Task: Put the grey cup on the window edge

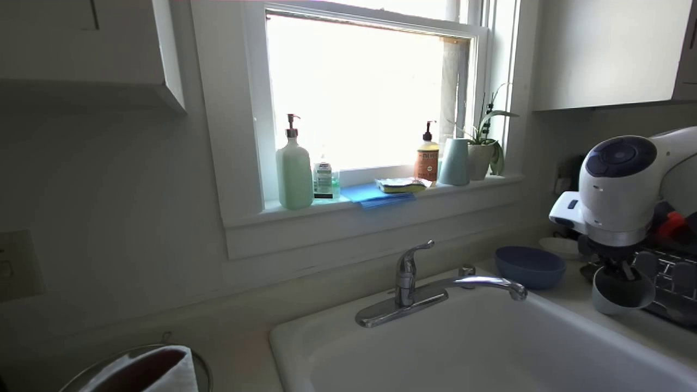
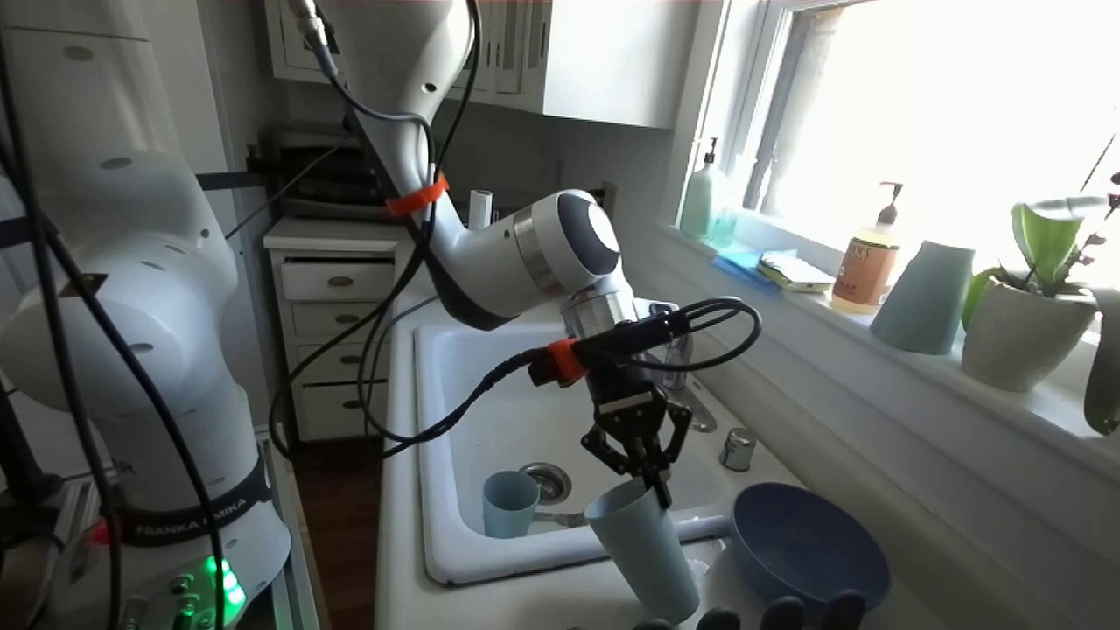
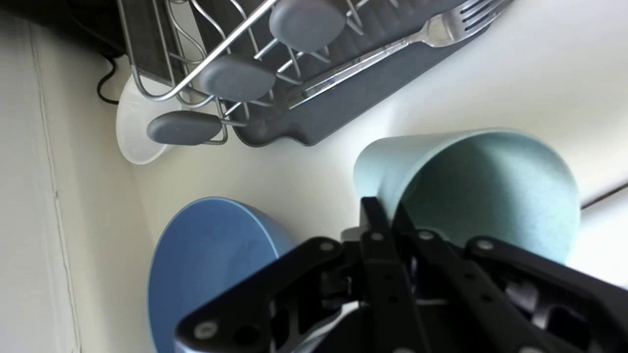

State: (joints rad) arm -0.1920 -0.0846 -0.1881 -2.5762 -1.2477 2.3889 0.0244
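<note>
The grey cup (image 2: 646, 560), pale blue-grey, hangs tilted with its mouth up; it also shows in an exterior view (image 1: 607, 305) and in the wrist view (image 3: 505, 191). My gripper (image 3: 388, 213) is shut on its rim, one finger inside and one outside. In both exterior views the gripper (image 2: 654, 490) (image 1: 625, 269) points down over the counter, right of the sink in an exterior view. Whether the cup's base touches the counter I cannot tell. The window edge (image 1: 463, 191) also shows in an exterior view (image 2: 844, 328), higher than the cup.
On the sill stand a green bottle (image 1: 294, 174), blue cloth (image 1: 375, 195), sponge (image 1: 403, 185), orange soap bottle (image 1: 427, 163), upturned cup (image 1: 454, 162) and plant pot (image 1: 480, 160). A blue bowl (image 2: 809, 542), faucet (image 1: 405, 283), dish rack (image 3: 240, 78) and sink cup (image 2: 510, 505) are nearby.
</note>
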